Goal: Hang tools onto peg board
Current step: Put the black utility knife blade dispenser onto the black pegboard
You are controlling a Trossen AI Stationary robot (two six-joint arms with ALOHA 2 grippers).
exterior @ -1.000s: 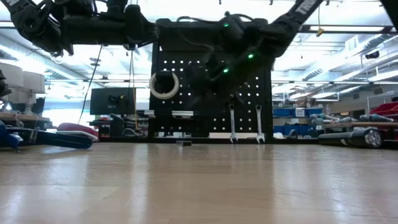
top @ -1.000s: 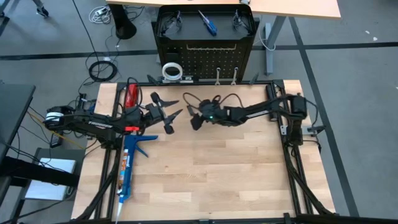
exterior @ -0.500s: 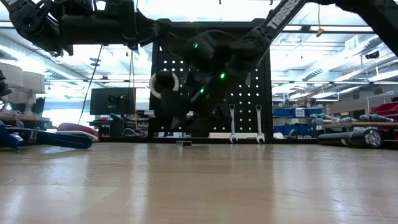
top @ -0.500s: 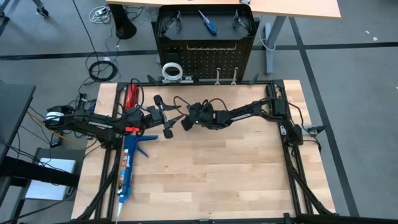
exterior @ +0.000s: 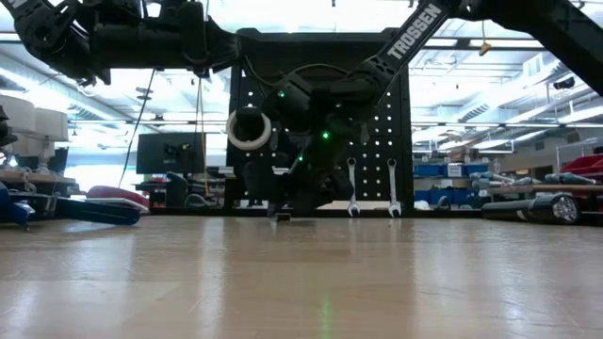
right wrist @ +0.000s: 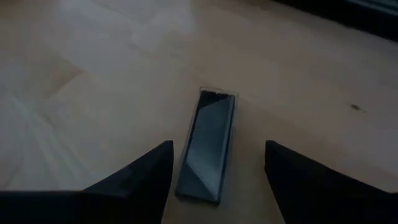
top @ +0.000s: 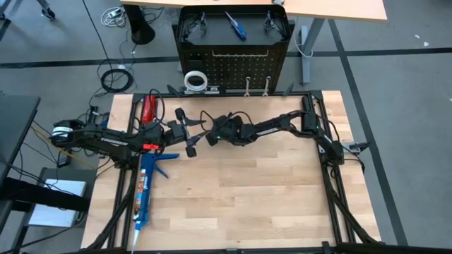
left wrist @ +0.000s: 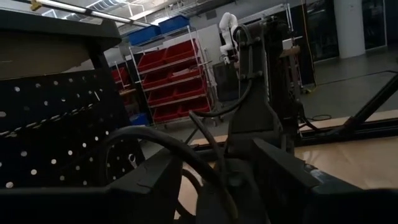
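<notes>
Since a second ago the right gripper [top: 207,136] has swung leftward across the back of the table [top: 247,204] and dropped low; its two dark fingers [right wrist: 137,174] now stand parted on either side of a small flat dark bar-shaped tool [right wrist: 207,146] that lies on the wood between them, not yet clamped. From table height the same tool [exterior: 281,217] shows as a thin dark sliver directly under the lowered gripper [exterior: 283,202]. The left gripper [top: 192,135] has not moved: it hovers just left of the right one with its fingers spread and nothing between them, its arm stretched in from the table's left edge. Behind both stands the peg board [top: 236,63], with a white tape roll [top: 195,80] hung at its left, two silver wrenches [top: 256,87] hanging side by side toward its right, and a blue-handled screwdriver [top: 235,26] and two pairs of safety glasses [top: 193,25] up at its top. A red-handled tool [top: 148,108] and a blue caulking gun [top: 144,189] lie along the table's left side.
</notes>
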